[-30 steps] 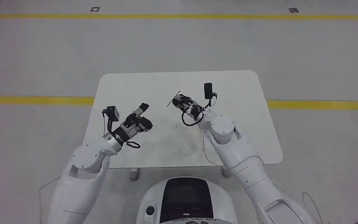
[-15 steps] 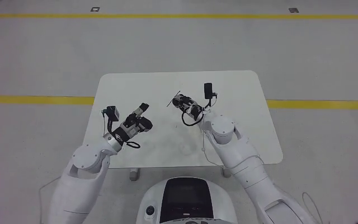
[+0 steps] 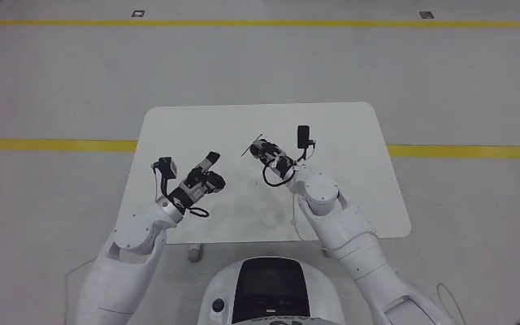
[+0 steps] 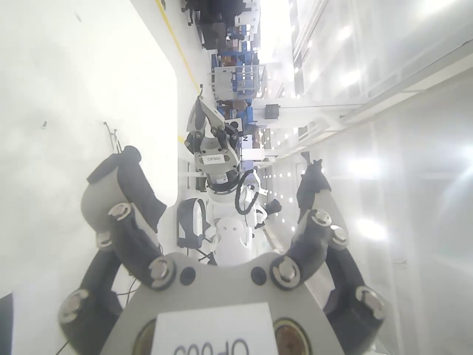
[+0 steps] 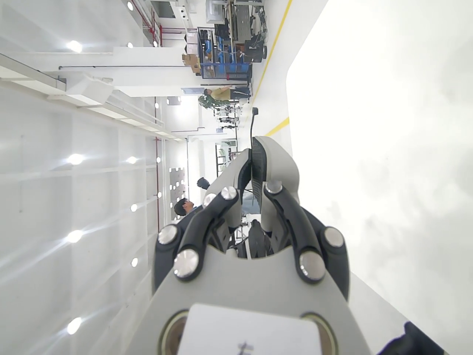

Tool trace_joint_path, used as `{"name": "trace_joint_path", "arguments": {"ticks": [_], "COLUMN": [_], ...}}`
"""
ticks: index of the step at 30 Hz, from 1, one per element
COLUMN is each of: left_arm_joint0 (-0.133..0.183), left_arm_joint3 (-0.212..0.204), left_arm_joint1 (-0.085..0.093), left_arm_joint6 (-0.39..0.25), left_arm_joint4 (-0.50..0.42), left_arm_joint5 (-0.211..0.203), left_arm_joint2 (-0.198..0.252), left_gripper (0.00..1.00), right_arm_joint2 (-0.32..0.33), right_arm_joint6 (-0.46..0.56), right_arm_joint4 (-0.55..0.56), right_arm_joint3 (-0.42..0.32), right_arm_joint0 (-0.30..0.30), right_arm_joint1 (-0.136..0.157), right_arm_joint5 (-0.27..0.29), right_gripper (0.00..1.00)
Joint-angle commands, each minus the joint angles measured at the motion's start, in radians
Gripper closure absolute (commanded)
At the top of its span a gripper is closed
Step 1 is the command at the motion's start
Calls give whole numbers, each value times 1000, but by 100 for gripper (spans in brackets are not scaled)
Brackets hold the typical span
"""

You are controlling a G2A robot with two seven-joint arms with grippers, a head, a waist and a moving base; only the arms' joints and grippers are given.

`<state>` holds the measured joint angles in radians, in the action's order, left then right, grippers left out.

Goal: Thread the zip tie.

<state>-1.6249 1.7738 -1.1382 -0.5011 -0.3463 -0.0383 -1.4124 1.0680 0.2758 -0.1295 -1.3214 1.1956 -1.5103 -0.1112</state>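
While threading not yet begun, left gripper (image 3: 213,168) hovers over table (image 3: 349,130) toward 8 o'clock, claw wide and empty, judged ready to take strap. At its 2 o'clock, right gripper (image 3: 254,148) pinches zip tie (image 5: 253,127) clear of table, presenting it. Right wrist view shows strap poking past fingertips. Top view gives thin dark line.

Above the table (image 3: 349,122), the left gripper (image 3: 216,171) is over the left part and the right gripper (image 3: 255,149) is near the middle (they face each other, apart). The zip tie (image 3: 252,144) sticks out between the right gripper's closed fingers.
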Motion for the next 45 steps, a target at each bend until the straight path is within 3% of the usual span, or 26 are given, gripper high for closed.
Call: {"name": "trace_joint_path", "arguments": {"ticks": [1, 5, 25, 35, 42, 45], "left_arm_joint0": [4, 18, 20, 83, 83, 86], "left_arm_joint3": [-6, -14, -16, -98, -98, -108], "left_arm_joint1": [-1, -1, -2, -3, -3, -3], "left_arm_joint6": [10, 29, 36, -16, -16, -25], "left_arm_joint4": [3, 10, 11, -2, -2, -1], "left_arm_joint5": [-7, -18, -18, -52, -52, -70], "left_arm_joint2": [9, 12, 15, 45, 45, 52], "left_gripper": [0, 0, 0, 0, 0, 0], "right_arm_joint2": [-6, -21, -34, -84, -83, -86], "right_arm_joint6": [-2, -4, -32, -109, -118, -122], "right_arm_joint4": [-6, -23, -26, -61, -55, -48], "right_arm_joint3": [-10, -31, -45, -53, -55, -69], "right_arm_joint0": [12, 31, 48, 73, 74, 83], "right_arm_joint1": [-1, -3, -6, -22, -22, -22], "right_arm_joint5": [-4, -19, 1, 12, 15, 17], "right_gripper": [100, 100, 100, 100, 100, 100]}}
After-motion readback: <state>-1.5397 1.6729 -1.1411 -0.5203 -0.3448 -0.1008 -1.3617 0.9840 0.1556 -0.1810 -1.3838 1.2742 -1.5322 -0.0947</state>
